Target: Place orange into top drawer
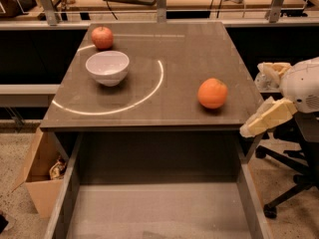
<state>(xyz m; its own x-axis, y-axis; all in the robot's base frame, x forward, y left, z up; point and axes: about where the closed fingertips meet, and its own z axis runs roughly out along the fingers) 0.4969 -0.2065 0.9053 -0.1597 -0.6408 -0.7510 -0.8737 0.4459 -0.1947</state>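
Observation:
The orange [212, 93] sits on the brown tabletop [174, 49], near its right front corner. The top drawer [154, 208] is pulled out below the table's front edge, with a flat bare bottom. My gripper [265, 94] is to the right of the table, just off its right edge and about level with the top of the orange. It is open and empty: one cream finger [264, 118] points down-left toward the table corner, and the other finger [273, 69] is above it. The gripper is apart from the orange.
A white bowl [107, 67] stands on the left of the tabletop, with a red apple [102, 37] behind it at the far left corner. A brown cardboard box [42, 176] sits on the floor to the left. An office chair base [289, 183] is at the right.

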